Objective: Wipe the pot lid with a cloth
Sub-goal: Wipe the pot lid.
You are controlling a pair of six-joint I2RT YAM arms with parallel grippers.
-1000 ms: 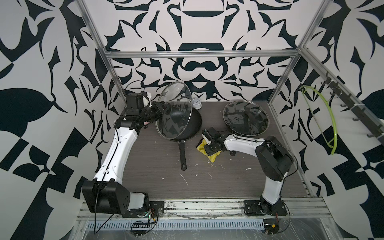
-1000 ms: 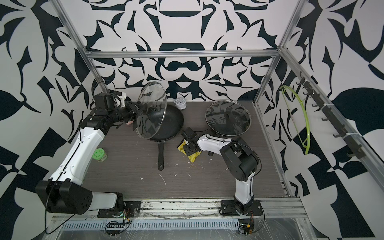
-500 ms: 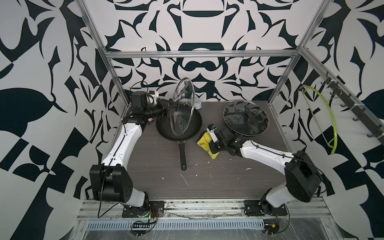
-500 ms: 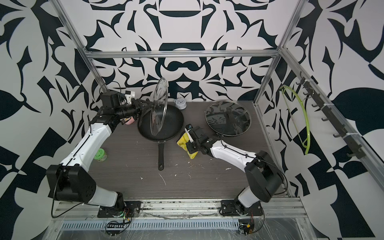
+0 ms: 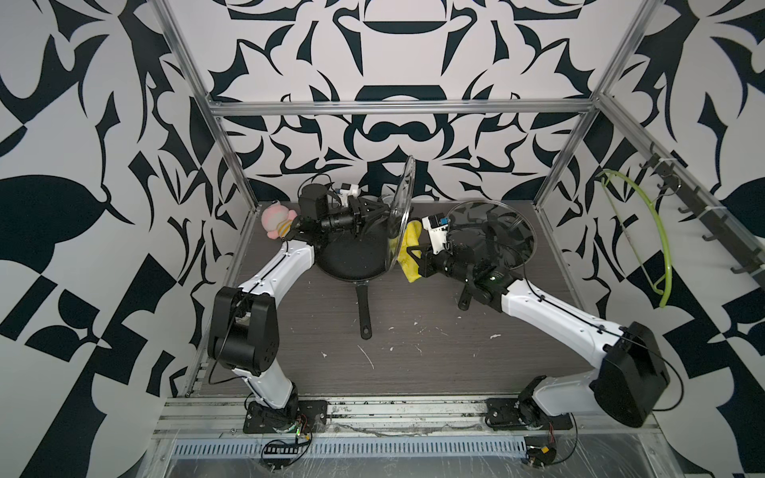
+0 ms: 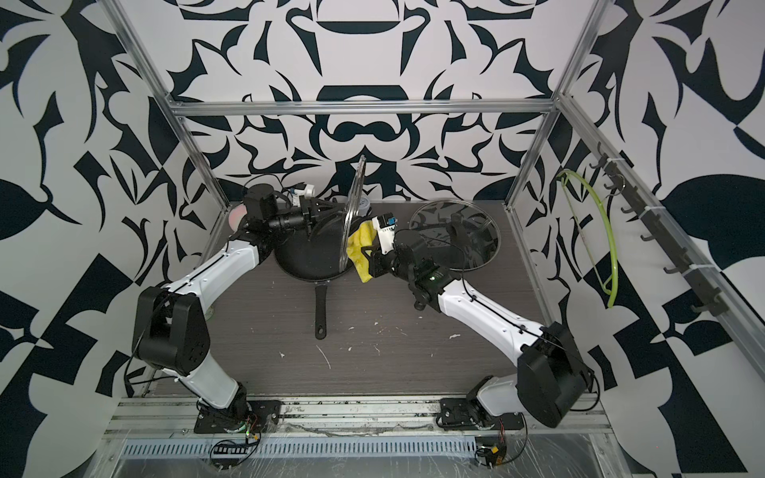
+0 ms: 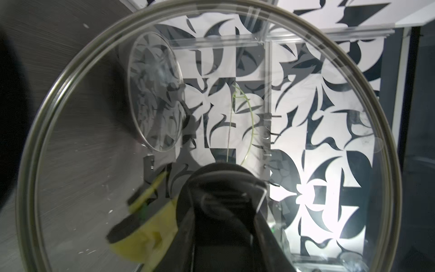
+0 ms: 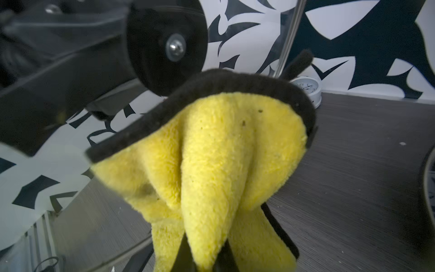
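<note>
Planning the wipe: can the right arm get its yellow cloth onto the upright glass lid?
Likely yes: the right tool, shut on the bright yellow fluffy cloth, sits beside the round glass lid the left tool holds upright by its knob; nothing stands between them.

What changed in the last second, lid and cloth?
The left gripper turned the held lid from tilted, face toward the camera, to upright and edge-on over the pan. The right gripper raised the cloth from low beside the pan handle up to the lid's underside, apparently touching it. Unchanged: both grips, the pan, and the second lid lying flat.
</note>
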